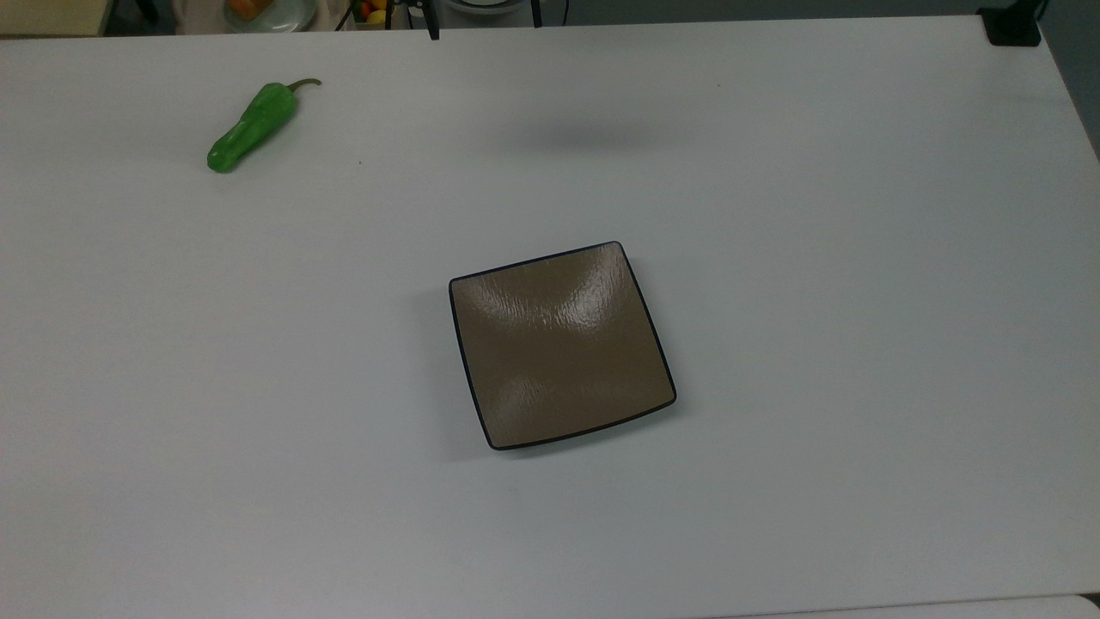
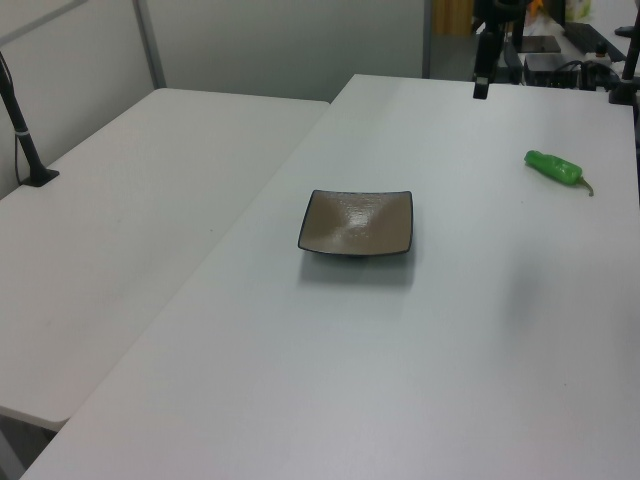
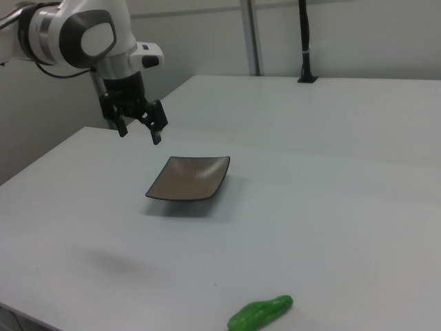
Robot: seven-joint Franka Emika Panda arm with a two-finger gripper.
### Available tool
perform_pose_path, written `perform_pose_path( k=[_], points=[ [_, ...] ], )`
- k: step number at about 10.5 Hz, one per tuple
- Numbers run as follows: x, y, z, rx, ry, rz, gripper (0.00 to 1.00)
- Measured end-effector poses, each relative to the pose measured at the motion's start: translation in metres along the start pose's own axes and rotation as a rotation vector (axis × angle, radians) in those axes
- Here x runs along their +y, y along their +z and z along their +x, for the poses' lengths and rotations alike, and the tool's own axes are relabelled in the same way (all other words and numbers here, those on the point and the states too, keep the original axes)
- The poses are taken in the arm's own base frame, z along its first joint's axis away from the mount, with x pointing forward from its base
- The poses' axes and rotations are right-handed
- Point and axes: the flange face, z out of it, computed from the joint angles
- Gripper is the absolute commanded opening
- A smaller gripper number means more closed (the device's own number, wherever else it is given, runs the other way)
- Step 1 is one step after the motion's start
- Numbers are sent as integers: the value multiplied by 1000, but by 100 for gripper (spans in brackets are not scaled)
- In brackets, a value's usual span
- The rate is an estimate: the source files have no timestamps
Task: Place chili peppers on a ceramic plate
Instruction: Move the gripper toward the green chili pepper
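Note:
A glossy green chili pepper (image 1: 253,125) with a thin curved stem lies on the white table near the top view's upper left; it also lies at the left view's right (image 2: 554,168) and at the right view's bottom edge (image 3: 260,314). The square tan-brown ceramic plate (image 1: 560,344) with a dark rim sits bare mid-table (image 2: 357,222) (image 3: 189,178). In the right view my gripper (image 3: 140,131) hangs open and empty in the air, above the table to the plate's upper left, far from the pepper.
A second white table (image 2: 130,220) adjoins along one side. A black post (image 3: 304,41) stands on a clamp at its far edge. Stands and clutter (image 2: 520,40) line the table's far end. A black block (image 1: 1012,26) sits at the top view's upper right corner.

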Motion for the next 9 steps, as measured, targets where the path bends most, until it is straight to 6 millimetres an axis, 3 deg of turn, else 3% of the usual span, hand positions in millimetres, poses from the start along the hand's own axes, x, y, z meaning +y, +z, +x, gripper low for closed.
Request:
perform_pose_path(
  k=[1,5,7,9],
  points=[
    [0,-5,4,23,-1,-1,100],
    [-12,13,10,-10,-22,-1,100],
    [-7,16,11,-14,-13,-2,100],
    [13,19,12,-21,22,-6,100]
  ],
)
